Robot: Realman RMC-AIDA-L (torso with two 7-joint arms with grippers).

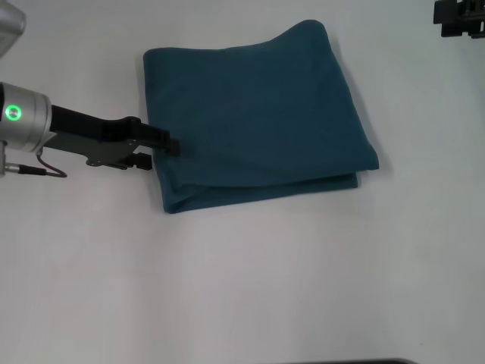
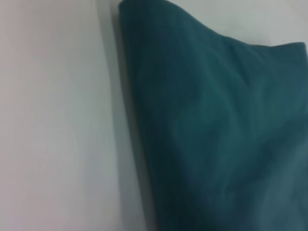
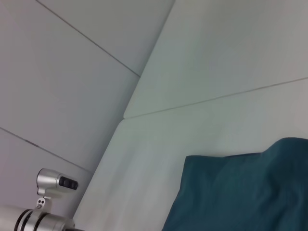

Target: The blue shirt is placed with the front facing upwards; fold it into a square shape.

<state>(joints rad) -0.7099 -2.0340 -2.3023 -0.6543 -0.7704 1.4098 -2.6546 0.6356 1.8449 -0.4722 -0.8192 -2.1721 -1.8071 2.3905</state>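
Blue shirt (image 1: 258, 114) lies folded into a rough square mid-table, left gripper (image 1: 155, 148) at its left edge, fingers part open, whether pinching cloth I can't tell; pulling away could drag layers askew; right gripper (image 1: 458, 19) parked far right

Plain white, smooth worktop (image 1: 250, 288). One item rests directly on it: dark teal-blue soft cotton shirt (image 1: 258, 114), folded into a rough layered square, nearer the far edge.
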